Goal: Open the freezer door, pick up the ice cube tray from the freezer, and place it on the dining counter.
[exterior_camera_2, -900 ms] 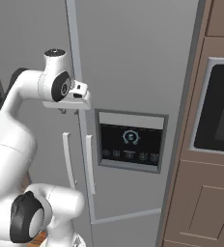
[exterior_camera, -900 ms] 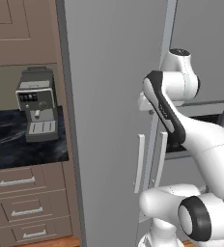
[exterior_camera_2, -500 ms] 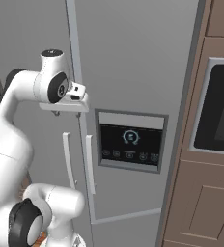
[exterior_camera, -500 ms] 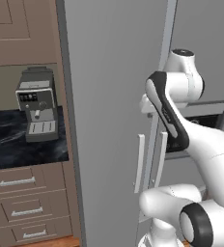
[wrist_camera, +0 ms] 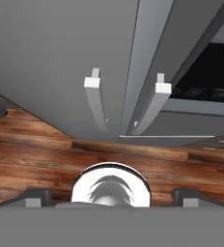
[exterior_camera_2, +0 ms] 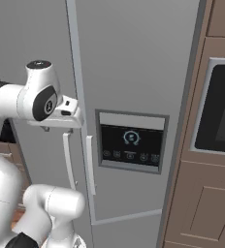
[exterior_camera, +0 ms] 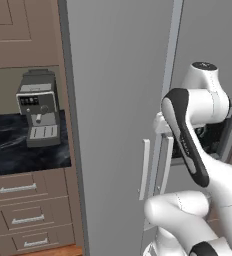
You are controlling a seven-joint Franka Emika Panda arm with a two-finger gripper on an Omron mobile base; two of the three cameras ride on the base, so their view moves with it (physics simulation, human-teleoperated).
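Hand view: gripper (wrist_camera: 109,197) spread wide, freezer door (exterior_camera_2: 134,72) shut; left base view: coffee machine (exterior_camera: 38,107) on worktop (exterior_camera: 18,150).

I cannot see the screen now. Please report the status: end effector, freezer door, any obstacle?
End effector open, empty, above the two handles. Freezer door shut, its handle not gripped. Nothing between hand and handle.

The freezer door (exterior_camera_2: 134,72) stands shut, its slim handle (exterior_camera_2: 89,163) standing proud just left of the dispenser recess (exterior_camera_2: 131,144). Left of that handle, past the seam, the twin door's handle (exterior_camera_2: 68,160) leaves only a narrow gap between them. Open air lies in front of both.
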